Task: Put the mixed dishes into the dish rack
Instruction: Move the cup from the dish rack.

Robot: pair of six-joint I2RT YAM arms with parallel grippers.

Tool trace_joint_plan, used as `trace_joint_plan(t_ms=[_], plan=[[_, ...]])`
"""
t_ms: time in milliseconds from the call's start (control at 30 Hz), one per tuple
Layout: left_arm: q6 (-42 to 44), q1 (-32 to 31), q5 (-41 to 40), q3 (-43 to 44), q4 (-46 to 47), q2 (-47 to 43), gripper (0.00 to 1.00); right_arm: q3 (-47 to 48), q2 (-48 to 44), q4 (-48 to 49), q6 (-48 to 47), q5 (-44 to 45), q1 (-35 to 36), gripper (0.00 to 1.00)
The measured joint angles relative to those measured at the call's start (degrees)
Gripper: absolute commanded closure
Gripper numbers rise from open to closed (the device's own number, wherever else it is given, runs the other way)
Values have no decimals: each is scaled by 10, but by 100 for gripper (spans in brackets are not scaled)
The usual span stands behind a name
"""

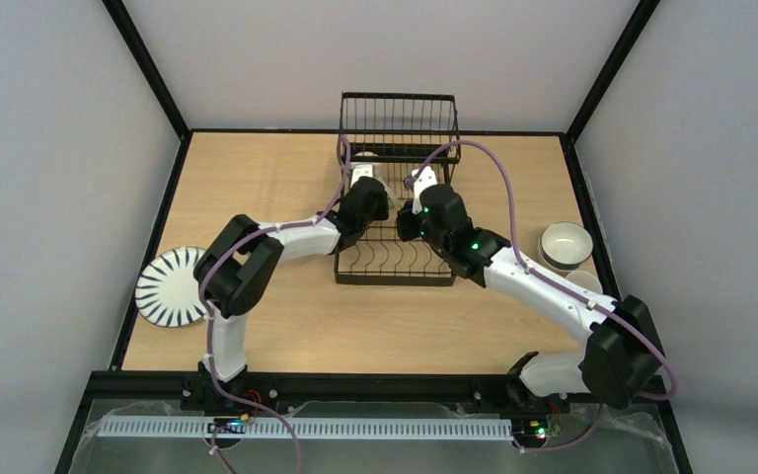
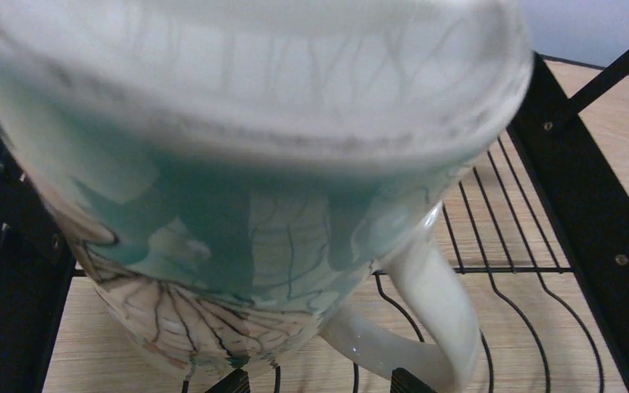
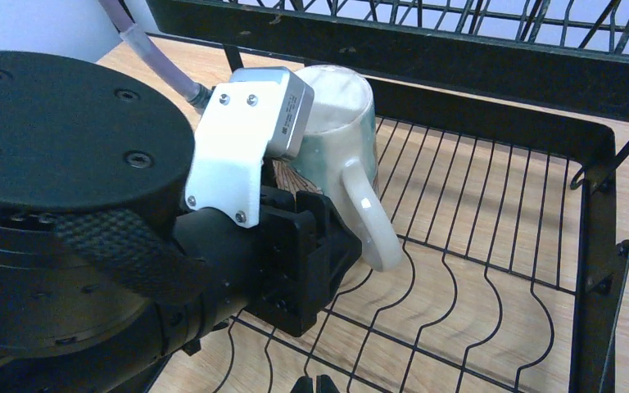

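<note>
A pale wooden bench [image 1: 286, 336] is seen from above, with the two arms bolted at its near edge. A large black wire dish rack [image 1: 395, 280] is placed at the middle of the bench; its raised upper basket [image 1: 398, 118] is set at the far side and its slotted lower level is spread out towards the arms. Both arms are stretched over that lower level, the left from the left side and the right from the right.

A round white plate with dark radial stripes [image 1: 171, 287] is laid at the left edge of the bench, well apart from the rack. A round bowl, white inside and dark outside [image 1: 565, 245], is set near the right edge, and a pale rounded dish [image 1: 585, 280] is found just beside it, partly hidden behind the right arm.

A cream ceramic mug with teal glaze and fine dark crackle lines [image 2: 237, 246] is located on the wires of the lower level, at its far left under the upper basket, with its cream handle turned to the right. Whether its rim or its base is turned upward cannot be told.

The left pincer [image 2: 319, 383] is held wide apart around the mug; whether its fingers are touching the mug cannot be told. The right pincer [image 3: 312, 385] is closed tight with nothing between its tips, above the wires to the right of the mug
</note>
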Motion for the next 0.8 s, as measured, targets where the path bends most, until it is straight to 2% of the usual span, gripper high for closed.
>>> trace_joint_plan(t_ms=[467, 800], plan=[[-21, 18, -10, 33, -8, 49, 1, -3, -4, -8, 0, -2, 0, 100], [-28, 40, -5, 109, -32, 99, 1, -9, -11, -17, 1, -2, 0, 100]])
